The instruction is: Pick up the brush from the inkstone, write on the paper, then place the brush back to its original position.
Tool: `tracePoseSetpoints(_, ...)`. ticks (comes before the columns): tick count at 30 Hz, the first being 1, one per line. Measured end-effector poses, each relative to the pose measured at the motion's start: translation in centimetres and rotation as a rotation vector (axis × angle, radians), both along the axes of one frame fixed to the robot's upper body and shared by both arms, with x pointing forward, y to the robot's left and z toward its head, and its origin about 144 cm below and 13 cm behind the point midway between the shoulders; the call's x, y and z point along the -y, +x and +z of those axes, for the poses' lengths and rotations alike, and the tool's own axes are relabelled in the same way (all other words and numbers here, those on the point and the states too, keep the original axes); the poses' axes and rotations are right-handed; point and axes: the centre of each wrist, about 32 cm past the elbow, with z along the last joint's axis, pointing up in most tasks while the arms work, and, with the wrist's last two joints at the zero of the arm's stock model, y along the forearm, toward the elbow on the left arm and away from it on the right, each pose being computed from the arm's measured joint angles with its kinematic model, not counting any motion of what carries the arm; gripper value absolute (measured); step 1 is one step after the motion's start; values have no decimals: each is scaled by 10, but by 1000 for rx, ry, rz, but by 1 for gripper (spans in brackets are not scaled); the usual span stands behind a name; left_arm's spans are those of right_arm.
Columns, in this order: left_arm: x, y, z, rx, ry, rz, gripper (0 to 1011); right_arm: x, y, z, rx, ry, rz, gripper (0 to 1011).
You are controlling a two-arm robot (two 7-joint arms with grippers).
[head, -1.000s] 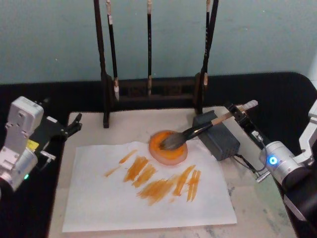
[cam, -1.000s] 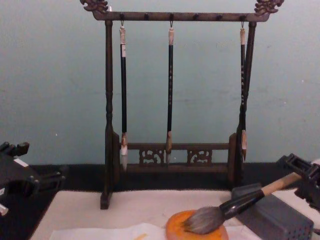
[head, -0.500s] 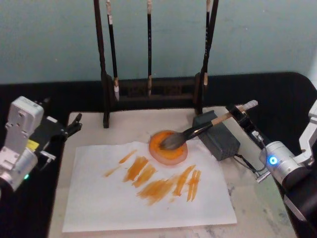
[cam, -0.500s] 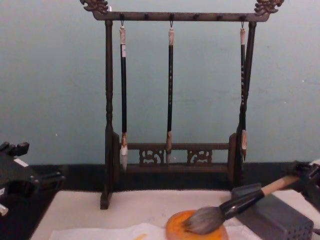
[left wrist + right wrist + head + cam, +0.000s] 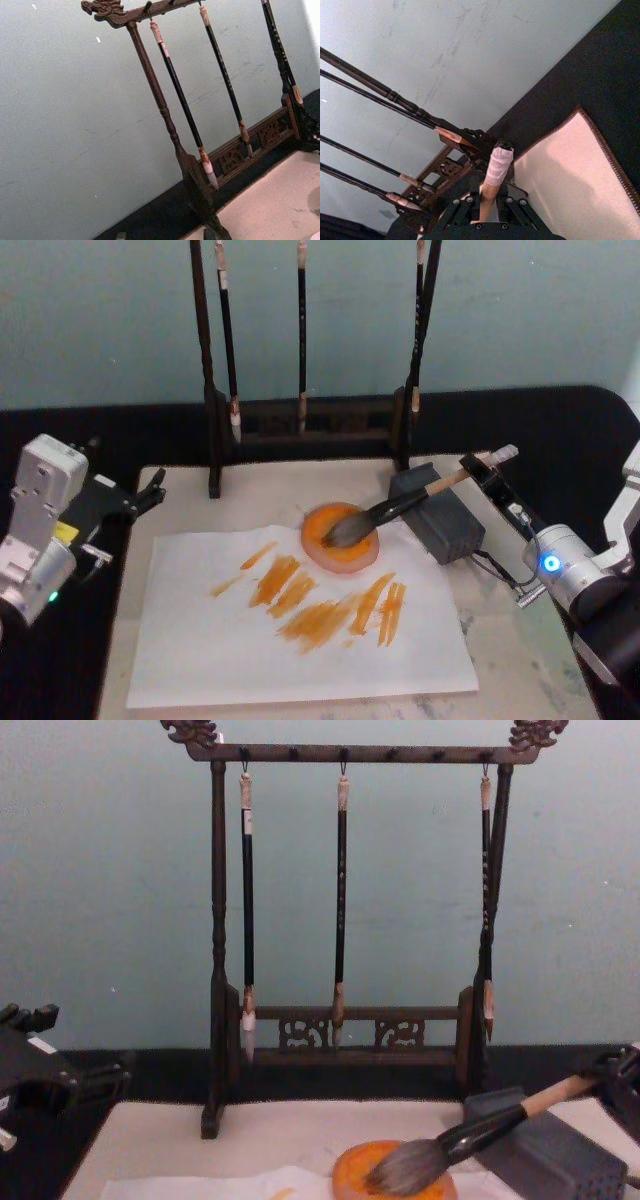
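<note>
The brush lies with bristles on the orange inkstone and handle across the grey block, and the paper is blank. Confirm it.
Not blank: the head view shows orange strokes across the paper. The rest holds: the brush has bristles on the inkstone, handle across the grey block, right gripper at its end, left gripper parked at the left.

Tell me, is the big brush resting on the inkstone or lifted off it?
Resting: the brush lies bristles on the inkstone, handle over the grey block, right gripper at its end.
</note>
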Motion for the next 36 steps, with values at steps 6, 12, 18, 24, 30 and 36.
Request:
tracePoseSetpoints(6, 0, 0, 0, 0, 0, 0, 1001, 0, 0, 0, 0, 0, 0, 189)
tracePoseSetpoints(12, 0, 0, 0, 0, 0, 0, 1001, 0, 0, 1, 11, -5, 1, 189)
tracePoseSetpoints(18, 0, 0, 0, 0, 0, 0, 1001, -1, 0, 7, 61, -16, 9, 187)
tracePoseSetpoints(24, 0, 0, 0, 0, 0, 0, 1001, -2, 3, 17, 118, -31, 27, 185)
tracePoseSetpoints(30, 0, 0, 0, 0, 0, 0, 1001, -5, 7, 29, 183, -51, 66, 185)
tracePoseSetpoints(36, 0, 0, 0, 0, 0, 0, 1001, -9, 10, 37, 220, -79, 91, 185)
